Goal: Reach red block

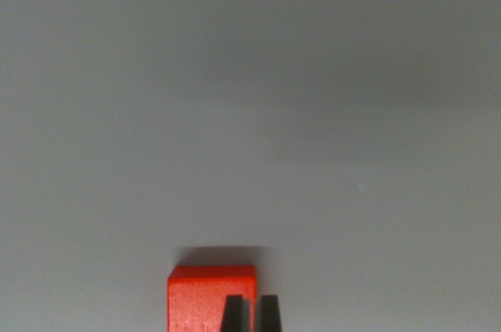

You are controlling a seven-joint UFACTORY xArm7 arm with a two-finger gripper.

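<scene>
Wrist view: red block (pixel 205 299) sits at the bottom edge, slightly toward the wrist view's left of centre, cut off by the frame below. Top face and front face visible, dark shadow strip along its far edge. Gripper (pixel 250 315) shows as two dark fingertips (pixel 232 315) poking up from the bottom, only a thin gap between them, nearly together, nothing clamped. They overlap the block's right part in frame; contact can't be judged. Surface (pixel 250 113) is plain matte grey, fills the whole frame, darker toward the upper right. One tiny pale speck at mid-right. No room visible.
</scene>
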